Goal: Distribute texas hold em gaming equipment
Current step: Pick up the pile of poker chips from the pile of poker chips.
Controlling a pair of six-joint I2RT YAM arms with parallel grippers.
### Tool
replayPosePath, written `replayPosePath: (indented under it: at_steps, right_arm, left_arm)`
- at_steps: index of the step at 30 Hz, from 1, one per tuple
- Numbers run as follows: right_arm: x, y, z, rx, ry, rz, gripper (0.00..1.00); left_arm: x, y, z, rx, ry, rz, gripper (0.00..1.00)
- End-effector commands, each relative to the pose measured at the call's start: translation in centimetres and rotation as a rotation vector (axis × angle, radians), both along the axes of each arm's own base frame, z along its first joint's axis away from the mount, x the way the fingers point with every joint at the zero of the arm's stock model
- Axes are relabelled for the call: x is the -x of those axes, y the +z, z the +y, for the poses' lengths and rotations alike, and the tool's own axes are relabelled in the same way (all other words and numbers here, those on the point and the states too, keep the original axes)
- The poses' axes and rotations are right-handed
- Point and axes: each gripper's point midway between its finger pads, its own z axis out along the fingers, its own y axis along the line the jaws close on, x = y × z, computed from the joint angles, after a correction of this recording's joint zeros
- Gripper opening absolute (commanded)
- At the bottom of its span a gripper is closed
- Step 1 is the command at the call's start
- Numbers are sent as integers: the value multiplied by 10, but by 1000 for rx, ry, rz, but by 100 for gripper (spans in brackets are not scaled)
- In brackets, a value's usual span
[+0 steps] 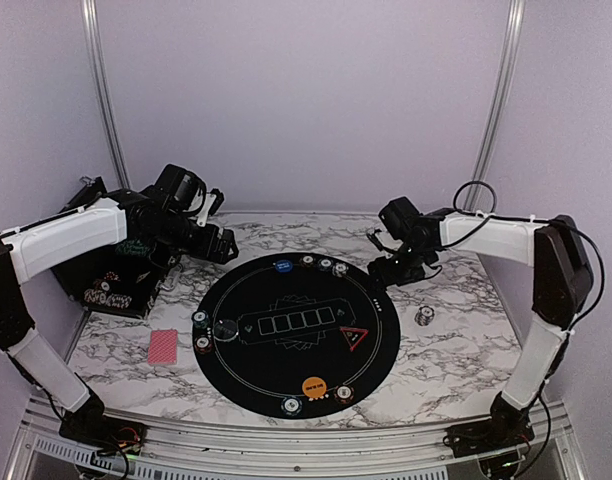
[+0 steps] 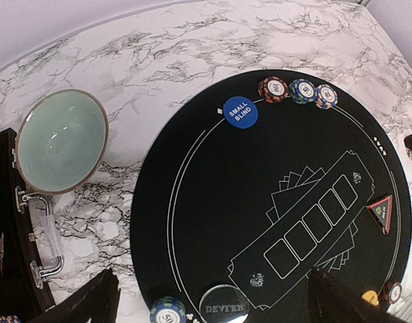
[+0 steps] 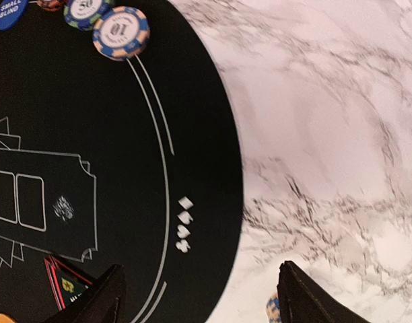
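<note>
Black round mat [image 1: 286, 365] lies centred on the marble table [image 1: 456, 365]. Rim positions, read from the top view:

- The blue button disc [image 1: 283, 266] is at 12 o'clock, with three striped chips [image 1: 325, 264] just beside it toward 1.
- The orange disc [image 1: 313, 386] is at 6, with a chip pair [image 1: 291, 405] flanking it.
- Two chips [image 1: 199, 320] are at 9, with a dark disc [image 1: 224, 328] just inside them.
- The red triangle marker [image 1: 354, 337] sits inside the rim at 3.

Red-backed cards [image 1: 163, 347] lie on the marble off the mat at 9. A small chip stack [image 1: 423, 316] stands off the mat at 3.

My left claw [image 1: 224, 245] hangs beyond the 10 o'clock edge, jaws wide apart, holding nothing. My right claw [image 1: 384, 272] hangs over the 2 o'clock edge, jaws apart, holding nothing.
</note>
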Motion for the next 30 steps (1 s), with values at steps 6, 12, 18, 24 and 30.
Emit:
replayPosePath:
  at_steps: [6,12,18,24,30]
  right_arm:
    - [31,19,-70,10,-201,-16,74]
    - [51,10,-91,46,-243,13,74]
    - [59,-2,-106,97,-269,28,74]
    - [61,-14,-108,98,-272,43,72]
    - [61,-25,-107,102,-267,63,66]
  left_arm:
    - [0,-2,0,10,-8,4,99]
    - [0,-2,-1,12,-9,4,99]
    - [0,-2,-1,12,-10,5,99]
    - [0,-3,-2,12,-11,8,99]
    - [0,-4,-1,10,-10,9,99]
